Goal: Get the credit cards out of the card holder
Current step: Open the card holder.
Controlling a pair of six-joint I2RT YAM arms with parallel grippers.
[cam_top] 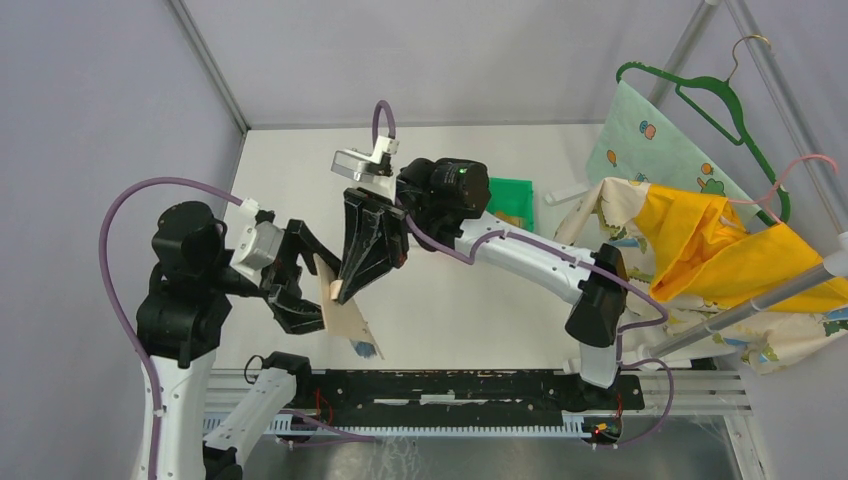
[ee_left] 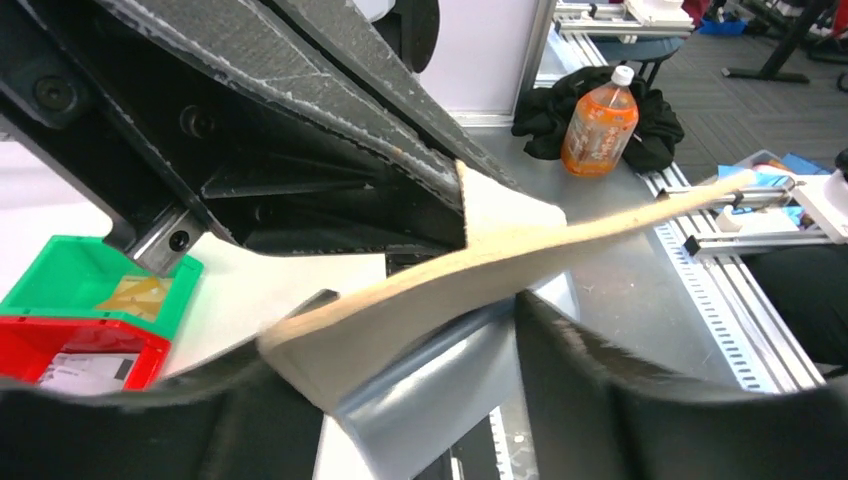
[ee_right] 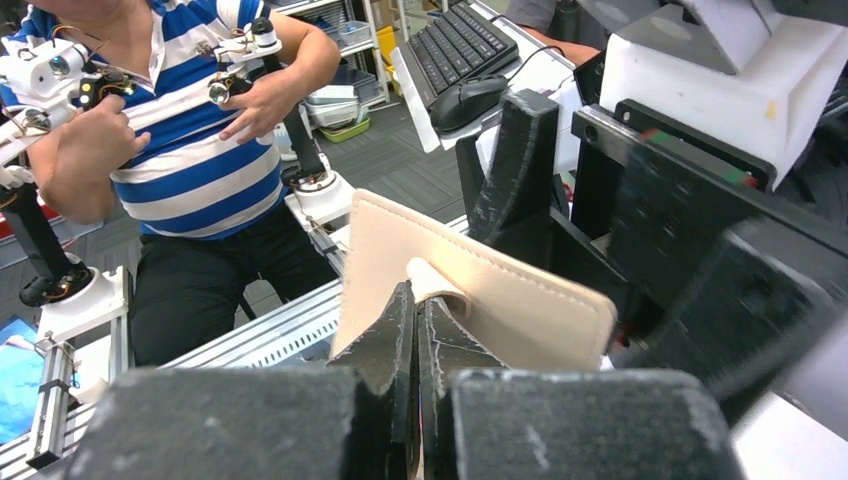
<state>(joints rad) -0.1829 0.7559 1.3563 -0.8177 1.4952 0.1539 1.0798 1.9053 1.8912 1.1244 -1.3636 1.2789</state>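
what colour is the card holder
Tan card holder, with stitched edges; clearest in the right wrist view.

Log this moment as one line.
card holder: held up, tilted | right gripper: shut on its tab | left gripper: open, astride holder | credit cards: none visibly out

L arm, R arm: white links, blk joints, purple cables; blk tool fingers.
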